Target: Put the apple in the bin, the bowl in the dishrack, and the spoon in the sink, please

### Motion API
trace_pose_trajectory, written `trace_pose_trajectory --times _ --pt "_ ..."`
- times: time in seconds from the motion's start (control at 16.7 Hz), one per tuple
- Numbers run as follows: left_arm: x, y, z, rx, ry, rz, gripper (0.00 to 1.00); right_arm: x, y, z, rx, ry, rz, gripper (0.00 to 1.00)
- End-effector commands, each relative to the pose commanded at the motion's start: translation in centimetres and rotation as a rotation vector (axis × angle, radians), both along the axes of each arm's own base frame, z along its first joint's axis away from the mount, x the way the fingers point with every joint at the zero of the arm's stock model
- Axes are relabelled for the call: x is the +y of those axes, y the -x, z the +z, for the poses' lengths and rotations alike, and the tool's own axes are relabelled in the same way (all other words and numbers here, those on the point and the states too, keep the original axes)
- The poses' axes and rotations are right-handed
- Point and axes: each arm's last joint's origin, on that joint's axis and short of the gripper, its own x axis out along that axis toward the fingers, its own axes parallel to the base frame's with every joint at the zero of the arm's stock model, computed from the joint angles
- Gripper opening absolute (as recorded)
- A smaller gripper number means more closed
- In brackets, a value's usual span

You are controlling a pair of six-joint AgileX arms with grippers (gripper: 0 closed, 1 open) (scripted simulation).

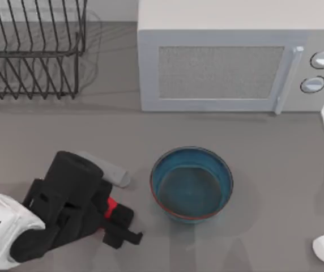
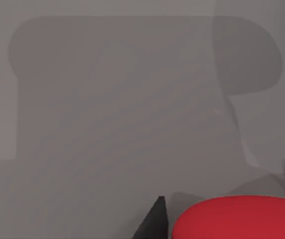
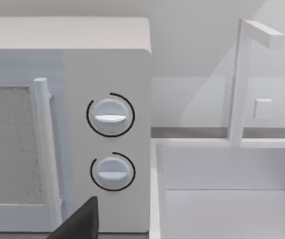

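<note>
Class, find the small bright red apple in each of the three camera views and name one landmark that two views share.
Top view: the small bright red apple peeks out under the left hand, left of the teal-blue bowl.
Left wrist view: the apple lies on the grey table.
Right wrist view: not in it.
Shared landmark: the white microwave, top and right wrist views.

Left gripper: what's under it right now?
Under the left gripper, the apple peeks out red beside the bowl. Most of it is covered, so finger contact cannot be seen.
</note>
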Motion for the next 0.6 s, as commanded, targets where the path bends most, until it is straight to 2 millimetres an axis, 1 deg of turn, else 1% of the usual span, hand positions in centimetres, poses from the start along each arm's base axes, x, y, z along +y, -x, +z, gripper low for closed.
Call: trace_pose_trajectory --times 0.18,0.24,0.6 --pt "0.00 0.00 0.00 0.000 0.000 0.000 0.02 0.00 0.00 0.00 0.000 0.000 0.000 1.00" --pt "0.00 0.00 0.00 0.000 0.000 0.000 0.00 0.00 0.00 0.00 0.000 0.000 0.000 1.00" --pt "0.00 0.00 0.00 0.000 0.000 0.000 0.00 0.00 0.00 0.00 0.000 0.000 0.000 1.00"
